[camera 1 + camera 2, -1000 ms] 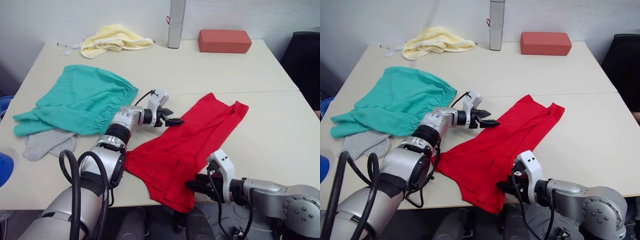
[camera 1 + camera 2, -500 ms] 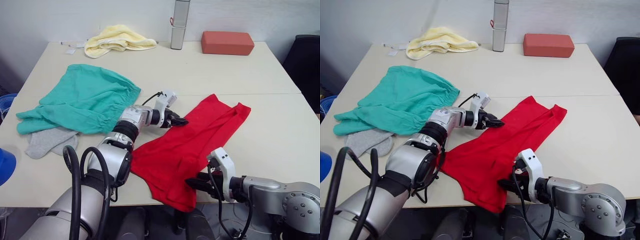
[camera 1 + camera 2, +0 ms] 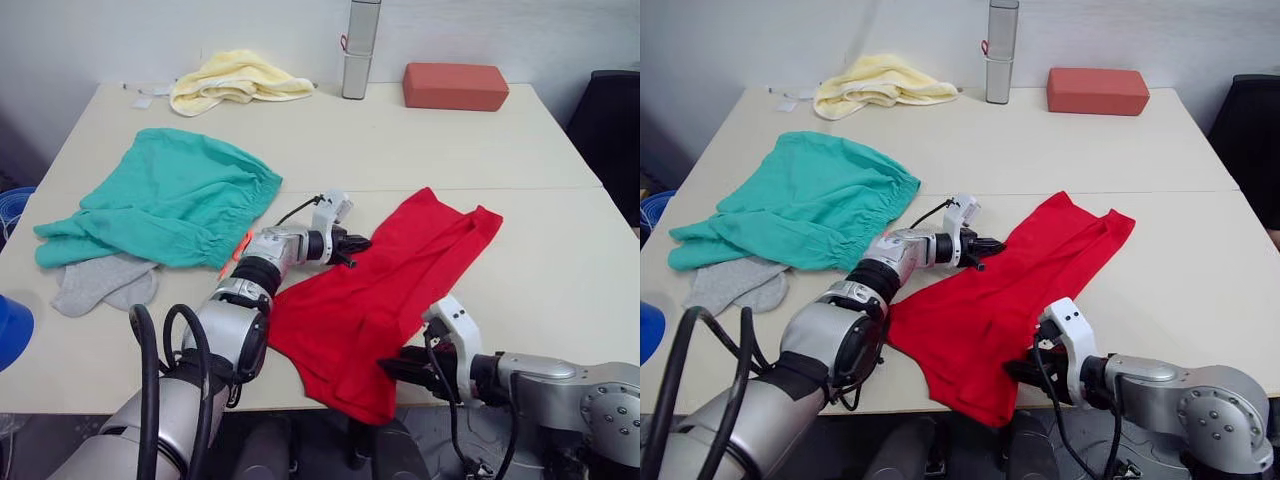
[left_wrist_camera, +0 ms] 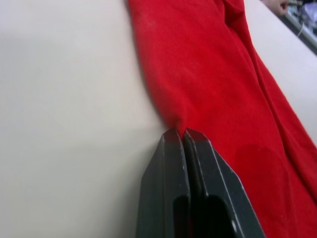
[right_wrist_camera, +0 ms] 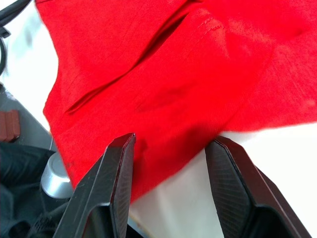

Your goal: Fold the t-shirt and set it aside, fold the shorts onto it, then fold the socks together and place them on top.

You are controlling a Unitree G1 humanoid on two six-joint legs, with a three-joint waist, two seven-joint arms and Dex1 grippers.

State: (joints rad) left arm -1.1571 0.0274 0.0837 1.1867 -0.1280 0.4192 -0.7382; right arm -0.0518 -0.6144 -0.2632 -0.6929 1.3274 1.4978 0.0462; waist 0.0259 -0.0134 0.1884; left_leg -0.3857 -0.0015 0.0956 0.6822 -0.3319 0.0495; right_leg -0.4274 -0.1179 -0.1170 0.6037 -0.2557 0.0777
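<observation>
The red t-shirt (image 3: pixel 400 270) lies crumpled in a long diagonal strip on the table's near right half, its lower end hanging over the front edge. My left gripper (image 3: pixel 358 243) lies low at the shirt's left edge, its fingers (image 4: pixel 171 148) shut on a pinch of the red fabric. My right gripper (image 5: pixel 172 140) is at the front edge, open, with the shirt's lower hem between its fingers (image 5: pixel 116 168). The teal shorts (image 3: pixel 170 200) lie spread at the left, orange drawstring (image 3: pixel 243 243) showing. The grey socks (image 3: pixel 100 283) peek out from under the shorts' near side.
A pale yellow towel (image 3: pixel 235 78), a tall clear container and a brick-red block (image 3: pixel 455 85) stand along the table's (image 3: pixel 440 150) far edge. A blue object (image 3: pixel 10 330) sits off the left side, a black chair (image 3: pixel 612 130) off the right.
My left gripper's fingers have gone from wide open to shut at the t-shirt's left edge. The right gripper has stayed at the shirt's lower hem. The camera has shifted slightly.
</observation>
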